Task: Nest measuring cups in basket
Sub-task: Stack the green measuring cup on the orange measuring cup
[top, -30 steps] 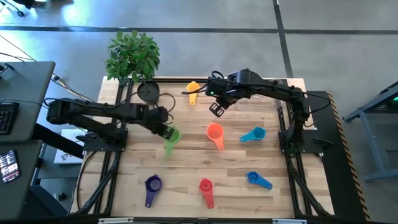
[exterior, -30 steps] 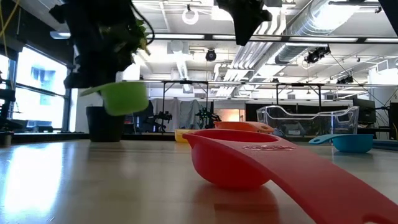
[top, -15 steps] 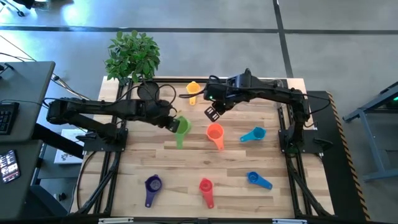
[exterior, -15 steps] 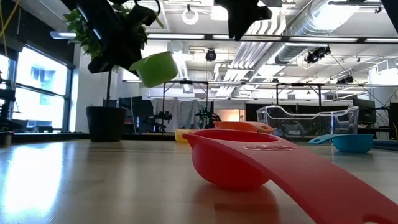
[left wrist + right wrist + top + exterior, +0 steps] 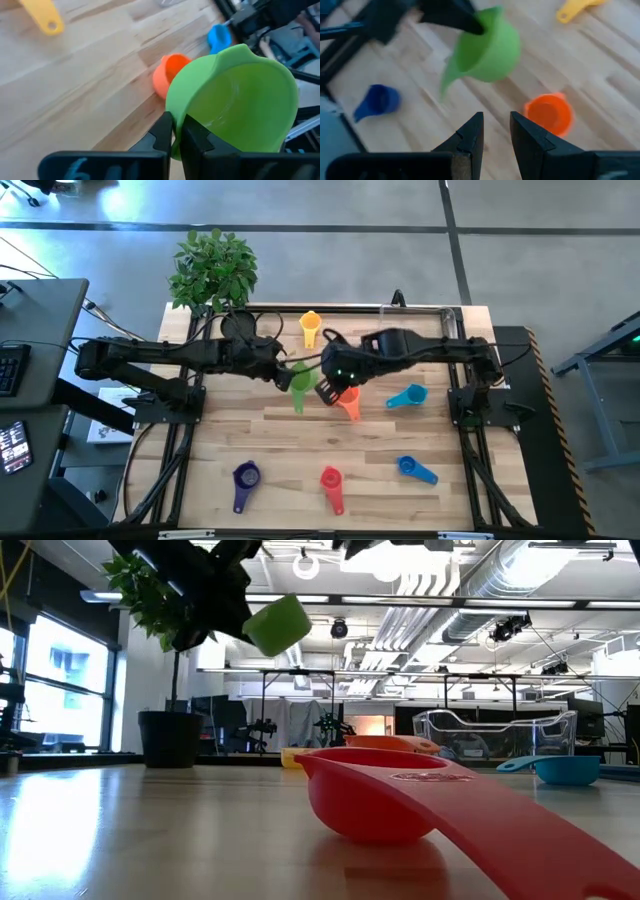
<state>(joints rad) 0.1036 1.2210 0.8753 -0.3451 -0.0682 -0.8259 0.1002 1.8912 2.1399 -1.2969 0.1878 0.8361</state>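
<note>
My left gripper [image 5: 286,372] holds the green cup [image 5: 300,385] in the air over the middle of the table. In the low view the green cup [image 5: 277,625] is tipped, well above the board. My right gripper [image 5: 328,387] is open and hangs just right of the green cup, above the orange cup [image 5: 347,400]. The yellow [image 5: 310,328], light blue [image 5: 405,397], blue [image 5: 415,470], red [image 5: 332,485] and purple [image 5: 245,480] cups lie apart on the table. The clear basket [image 5: 495,735] stands at the far right. My left gripper pinches the green cup's rim [image 5: 174,117], with one finger [image 5: 196,141] inside the bowl and the other [image 5: 161,131] outside. The fingers come slanting down from the table's left. The cup is lifted clear and tilted, its handle [image 5: 447,82] pointing toward the near edge.
A plant in a black pot [image 5: 213,270] stands at the far left corner, with a dark round thing [image 5: 238,328] beside it. Dark frame rails [image 5: 470,405] run along both sides of the table. The red cup [image 5: 370,795] lies close before the low camera.
My left gripper has carried the green cup toward the table's right and upward, tipping it as it went. My right gripper has moved from the far side toward the near edge and slightly left, ending beside the green cup.
</note>
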